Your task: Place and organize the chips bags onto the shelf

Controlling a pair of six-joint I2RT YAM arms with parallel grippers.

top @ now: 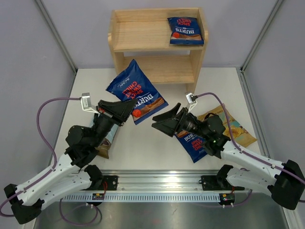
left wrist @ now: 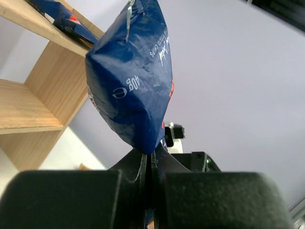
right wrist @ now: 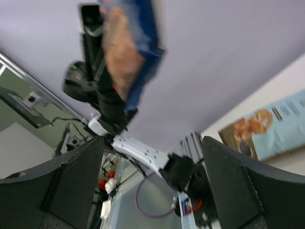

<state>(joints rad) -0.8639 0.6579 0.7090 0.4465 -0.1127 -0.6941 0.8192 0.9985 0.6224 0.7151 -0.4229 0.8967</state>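
- Your right gripper [right wrist: 152, 143] shows two dark fingers [right wrist: 71, 181] set wide apart at the lower corners.
- Between them, blurred, the left gripper [right wrist: 108, 98] pinches a dark blue bag [right wrist: 136, 43].
- At your right, a pale blue bag [right wrist: 271, 126] lies on the table [right wrist: 288, 81].

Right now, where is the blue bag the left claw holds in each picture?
Top view: blue bag, middle, in front of the shelf.
Left wrist: centre, huge, just above the left claw.
Right wrist: top left, blurry.
Shared landmark: the left claw holding it.
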